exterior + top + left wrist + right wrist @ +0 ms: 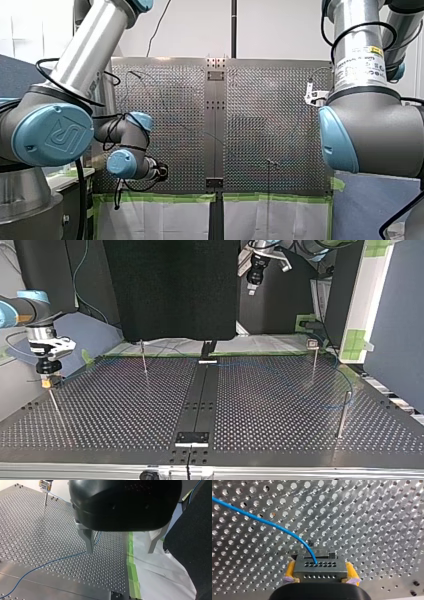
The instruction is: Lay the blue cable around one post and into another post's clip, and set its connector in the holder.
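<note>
In the right wrist view the yellow pads of my right gripper (pixel 319 578) are shut on the grey connector (pixel 319 567), and the blue cable (pixel 262 520) runs out of its top across the perforated plate. At the top view's left, my right gripper (pixel 46 375) holds the connector (pixel 46 383) at the tip of a thin post (pixel 54 402); whether it touches the post I cannot tell. My left gripper (pixel 120 551) hangs open over the plate's edge, its metal fingers (pixel 88 542) apart and holding nothing. The blue cable (pixel 50 563) lies on the plate past one finger.
Three more thin posts stand on the plate in the top view: one at the back left (pixel 144 360), one with a clip on top at the back right (pixel 314 357), one at the right (pixel 343 412). Green tape (pixel 132 570) and white sheet border the plate.
</note>
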Robot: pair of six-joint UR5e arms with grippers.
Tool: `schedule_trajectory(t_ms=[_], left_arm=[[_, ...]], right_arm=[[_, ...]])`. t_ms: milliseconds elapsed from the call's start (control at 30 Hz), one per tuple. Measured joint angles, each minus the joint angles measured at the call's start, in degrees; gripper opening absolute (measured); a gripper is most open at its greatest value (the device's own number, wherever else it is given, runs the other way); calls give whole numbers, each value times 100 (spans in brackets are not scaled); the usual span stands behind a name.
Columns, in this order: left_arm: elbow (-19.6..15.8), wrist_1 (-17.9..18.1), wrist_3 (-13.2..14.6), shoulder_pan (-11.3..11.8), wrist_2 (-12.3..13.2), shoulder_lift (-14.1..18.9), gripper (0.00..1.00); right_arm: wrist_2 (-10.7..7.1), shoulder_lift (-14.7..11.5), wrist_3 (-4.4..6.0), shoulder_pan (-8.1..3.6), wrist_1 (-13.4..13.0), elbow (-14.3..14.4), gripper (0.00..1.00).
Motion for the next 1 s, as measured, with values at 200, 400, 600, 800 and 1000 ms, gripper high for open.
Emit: schedule_trajectory(t_ms=[200,400,600,800,1000], left_arm=[[0,-1,1,3,0,0,100],[0,-1,3,2,0,1,100],[0,-1,2,2,0,-1,100],[0,0,3,8,0,-3,100],[0,-1,8,14,0,0,100]], right_arm=[[-45,8,-17,10,-128,1,0],[-52,27,-81,20,-101,3,0],[-52,47,-103,25,-66,5,0],[-53,57,-104,25,-87,6,0],[-52,77,-117,25,-62,6,0]])
